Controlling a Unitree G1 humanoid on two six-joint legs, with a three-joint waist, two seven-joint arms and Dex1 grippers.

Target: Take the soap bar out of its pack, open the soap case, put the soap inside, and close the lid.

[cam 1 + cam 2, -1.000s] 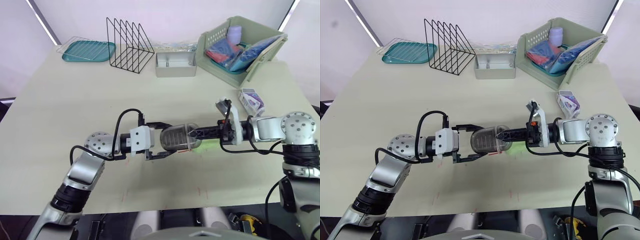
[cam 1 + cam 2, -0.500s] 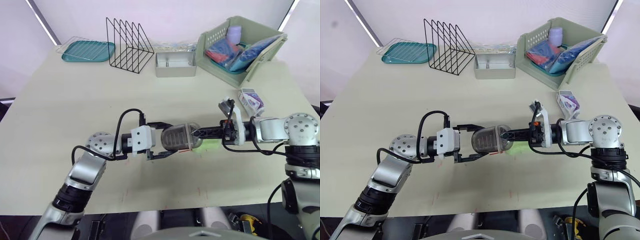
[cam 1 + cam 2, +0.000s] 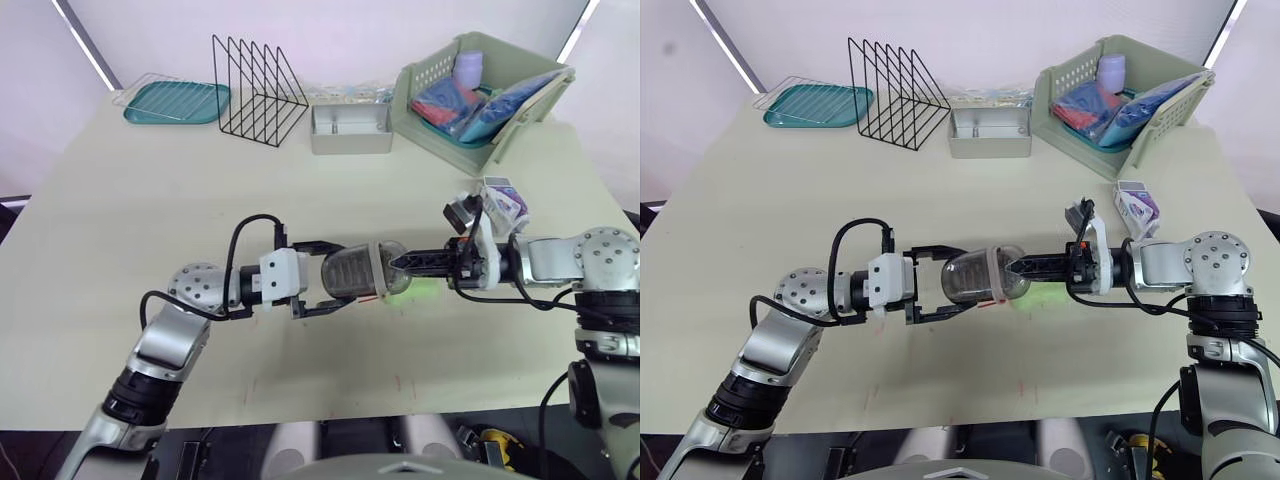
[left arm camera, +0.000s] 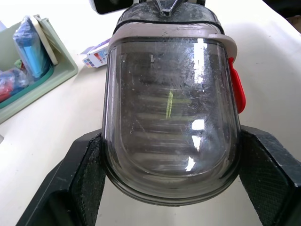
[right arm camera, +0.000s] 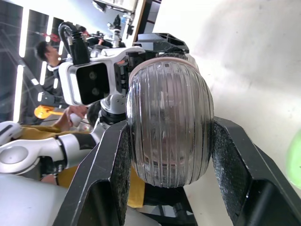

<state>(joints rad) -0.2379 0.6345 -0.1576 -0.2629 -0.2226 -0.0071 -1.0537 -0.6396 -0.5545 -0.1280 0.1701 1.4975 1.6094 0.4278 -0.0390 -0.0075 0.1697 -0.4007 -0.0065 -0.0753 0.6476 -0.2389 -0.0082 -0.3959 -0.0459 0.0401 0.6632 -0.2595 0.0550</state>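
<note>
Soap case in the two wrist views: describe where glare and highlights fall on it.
Left wrist view: small white glare spots sit on the clear soap case, and fine scratches catch the light. Right wrist view: soft highlights run along its ribs; the table behind it is brightly lit.

clear soap case [image 3: 352, 272] on its side, green soap [image 3: 420, 289] seemingly beside

My soap case [image 3: 352, 272] and right gripper [image 3: 397, 264] cover most of the green soap [image 3: 422, 289] on the table [image 3: 150, 200]; my right wrist view's edge cuts it off. Print on the pack [image 3: 503, 200] is too small to read.
</note>
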